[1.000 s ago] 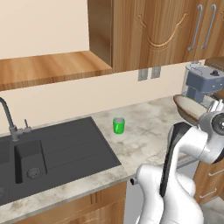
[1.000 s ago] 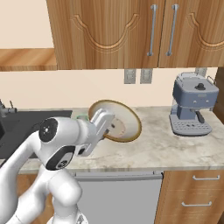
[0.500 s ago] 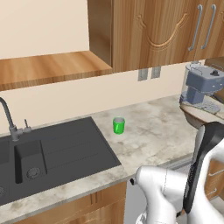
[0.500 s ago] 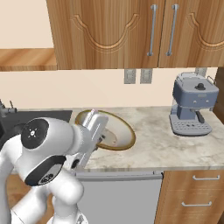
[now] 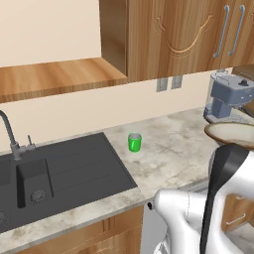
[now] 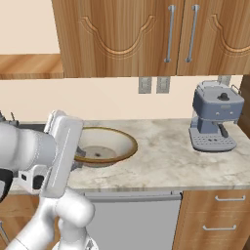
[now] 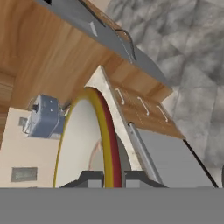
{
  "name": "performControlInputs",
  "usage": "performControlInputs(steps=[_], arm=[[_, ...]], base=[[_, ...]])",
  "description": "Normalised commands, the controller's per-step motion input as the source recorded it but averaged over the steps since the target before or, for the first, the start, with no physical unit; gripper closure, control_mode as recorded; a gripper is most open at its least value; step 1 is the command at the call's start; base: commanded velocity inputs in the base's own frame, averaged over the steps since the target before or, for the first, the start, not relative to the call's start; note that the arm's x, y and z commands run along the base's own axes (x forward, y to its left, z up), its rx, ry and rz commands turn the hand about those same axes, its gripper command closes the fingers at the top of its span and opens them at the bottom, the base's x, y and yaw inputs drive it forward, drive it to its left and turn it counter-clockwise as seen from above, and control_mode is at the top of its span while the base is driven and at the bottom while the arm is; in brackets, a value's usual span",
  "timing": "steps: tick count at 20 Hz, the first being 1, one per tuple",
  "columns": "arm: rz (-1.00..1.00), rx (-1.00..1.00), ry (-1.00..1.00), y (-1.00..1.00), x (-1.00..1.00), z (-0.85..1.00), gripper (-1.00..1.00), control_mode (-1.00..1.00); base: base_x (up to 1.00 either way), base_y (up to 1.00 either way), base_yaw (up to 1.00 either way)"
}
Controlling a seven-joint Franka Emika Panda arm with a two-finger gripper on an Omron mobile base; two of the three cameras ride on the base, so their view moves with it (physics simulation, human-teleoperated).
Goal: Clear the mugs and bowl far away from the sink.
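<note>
The bowl (image 6: 102, 145) has tipped from near-upright to level, low over the surface (image 6: 161, 163), rim pinched in the claw (image 7: 113, 178); no writing readable.

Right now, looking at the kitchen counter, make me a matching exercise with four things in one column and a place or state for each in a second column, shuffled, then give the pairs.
Things
1. green mug
2. bowl
3. coffee machine
4. sink

Places or states
A. at the far right end of the counter, under the wall cupboards
B. standing upright on the marble just right of the sink
C. set into the counter at the left, with a curved tap behind it
D. rim pinched between the gripper fingers

Pairs: 1-B, 2-D, 3-A, 4-C
</note>
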Motion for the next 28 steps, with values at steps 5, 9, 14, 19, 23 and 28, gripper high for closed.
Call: performControlInputs(steps=[5, 9, 14, 19, 23, 28], arm=[[-0.01, -0.06, 0.01, 0.10, -0.38, 0.43, 1.00, -1.00], [0.00, 0.00, 0.01, 0.00, -0.11, 0.03, 1.00, 1.00], [0.00, 0.00, 0.00, 0.00, 0.00, 0.00, 1.00, 1.00], [0.00, 0.00, 0.00, 0.00, 0.00, 0.00, 1.00, 1.00], [0.00, 0.00, 0.00, 0.00, 0.00, 0.00, 1.00, 1.00], [0.00, 0.00, 0.00, 0.00, 0.00, 0.00, 1.00, 1.00]], base=[[0.00, 0.00, 0.00], [-0.22, -0.31, 0.05], [0.02, -0.24, -0.50], [0.00, 0.00, -1.00], [0.00, 0.00, -1.00], [0.00, -0.04, -0.99]])
